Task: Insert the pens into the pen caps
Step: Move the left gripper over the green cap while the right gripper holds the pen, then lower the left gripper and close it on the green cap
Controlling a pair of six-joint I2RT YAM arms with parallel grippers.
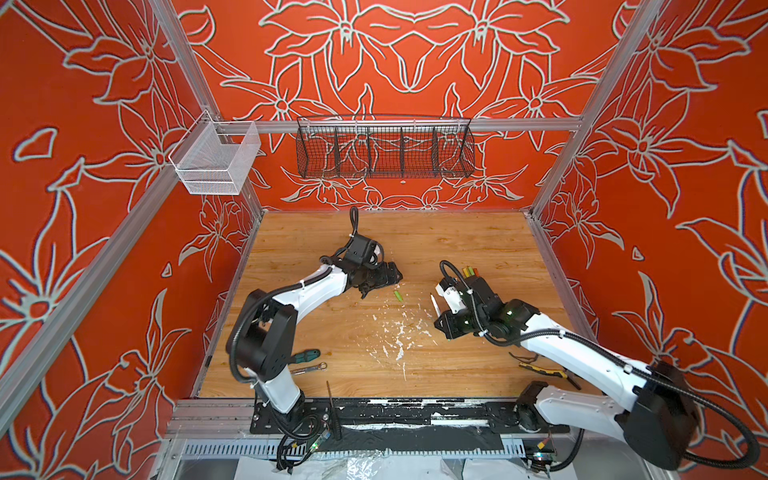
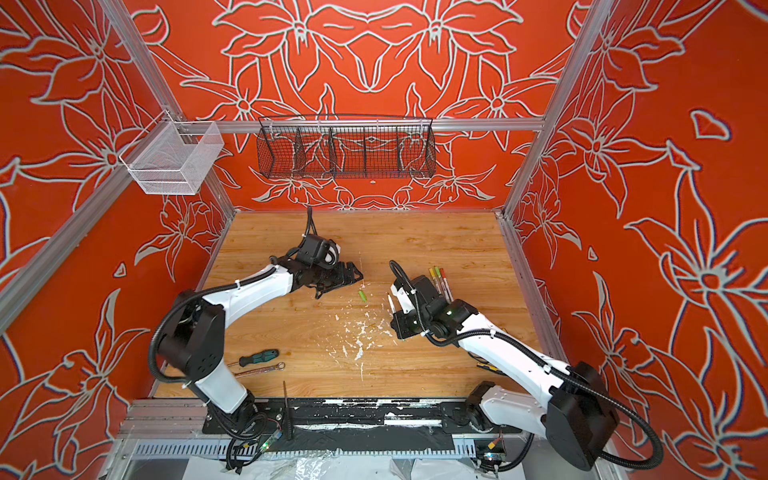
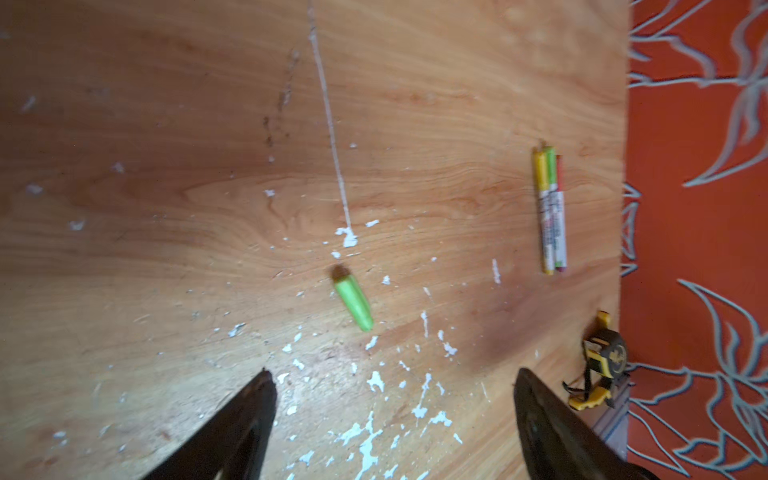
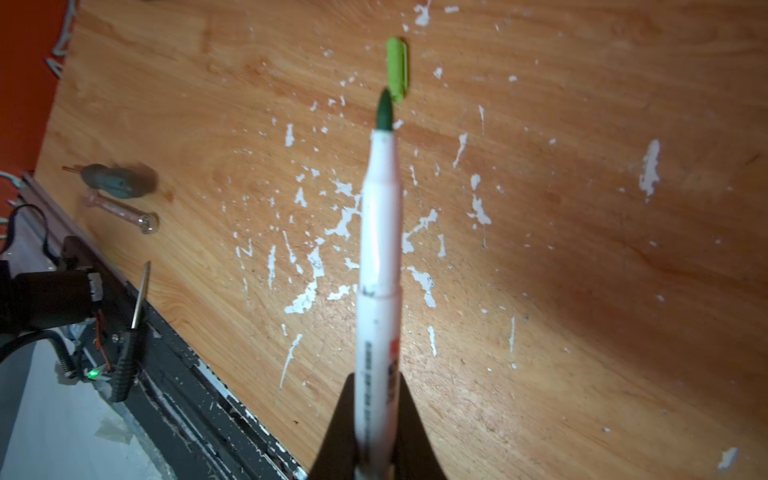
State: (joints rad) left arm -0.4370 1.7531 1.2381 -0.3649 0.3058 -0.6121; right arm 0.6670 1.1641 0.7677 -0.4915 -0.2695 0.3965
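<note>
Print on pen (image 4: 380, 232) barrel too blurred to read; no legible text.

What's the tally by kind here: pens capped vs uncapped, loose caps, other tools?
capped pens: 3, lying side by side (yellow, green and red caps)
uncapped pens: 1, the green-tipped pen in the right gripper
loose caps: 1, the green cap
hand tools: 4, the two screwdrivers, wrench and yellow-and-black tool
total: 9

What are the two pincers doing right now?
Left pincer: open, holding nothing.
Right pincer: shut on the green-tipped pen.
</note>
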